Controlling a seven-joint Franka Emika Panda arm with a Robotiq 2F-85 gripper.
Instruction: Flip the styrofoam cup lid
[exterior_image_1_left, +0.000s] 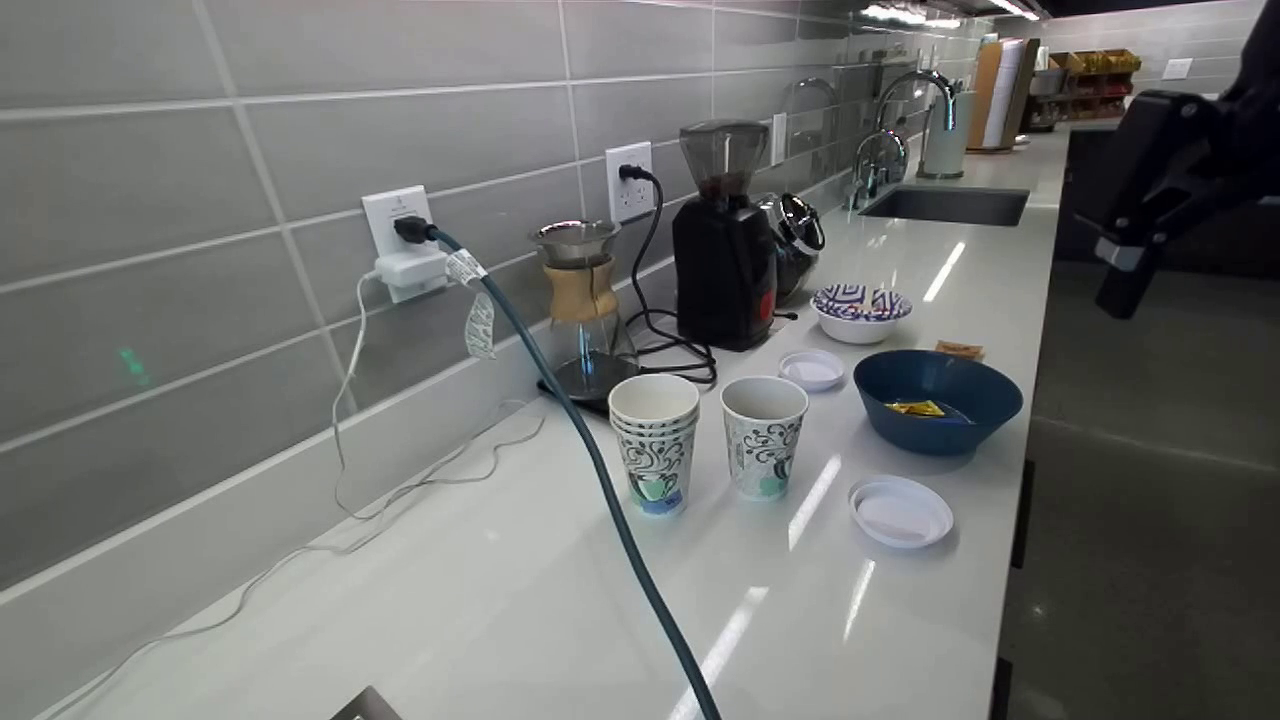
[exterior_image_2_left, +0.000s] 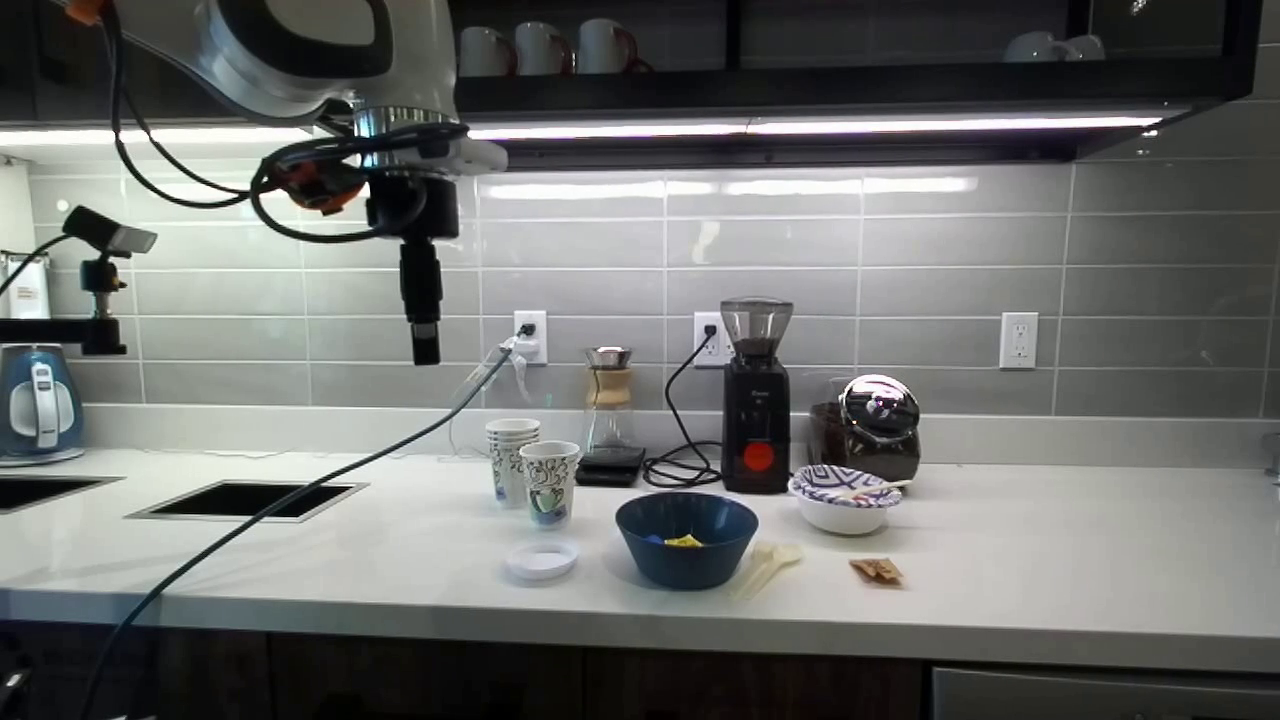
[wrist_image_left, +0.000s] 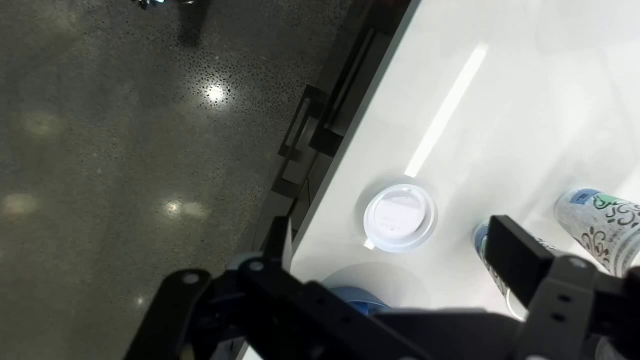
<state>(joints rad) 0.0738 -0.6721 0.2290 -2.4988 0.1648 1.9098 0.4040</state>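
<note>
We see the end effector (exterior_image_2_left: 426, 345) raised well above the bench (exterior_image_2_left: 1050, 570), apart from the things on it. In the wrist view its 2 fingers (wrist_image_left: 520, 260) stand wide apart, and the styrofoam cup lid (wrist_image_left: 398, 218) shows in the gap between them, lying well below. The lid rests flat on the bench near the front edge; we cannot tell which face is up. In both exterior views it lies near a dark blue bowl (exterior_image_1_left: 930, 437) without touching it, and nearer the front edge than the single patterned cup (exterior_image_1_left: 764, 445). Just beside that cup we find a stack of cups (exterior_image_1_left: 655, 455), upright. Yellow packets (exterior_image_1_left: 917, 408) lie inside the dark blue bowl. In an exterior view we also see a 2nd white lid (exterior_image_1_left: 812, 370) on the bench, between the single cup and a white bowl (exterior_image_1_left: 855, 331). Near the tiled wall (exterior_image_2_left: 960, 240) stand a black grinder (exterior_image_2_left: 757, 410) and a glass carafe (exterior_image_2_left: 605, 430) with a wood-coloured collar (exterior_image_1_left: 580, 293).
</note>
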